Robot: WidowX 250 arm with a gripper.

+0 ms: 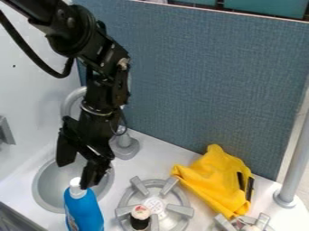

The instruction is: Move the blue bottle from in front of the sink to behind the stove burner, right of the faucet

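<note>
Blue and upright, the bottle (84, 211) stood by the sink (54, 180) near the surface's (158, 159) front edge; the claw (77, 170) hung spread at its white cap (76, 189), the grasp apparently not yet made.

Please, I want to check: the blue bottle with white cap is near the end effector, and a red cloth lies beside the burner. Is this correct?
Not quite: the cloth beside the burner is yellow, as the camera view shows. The blue bottle is indeed near the end effector.

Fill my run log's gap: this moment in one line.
gripper open | near blue bottle by sink | yellow cloth beside burner
</note>
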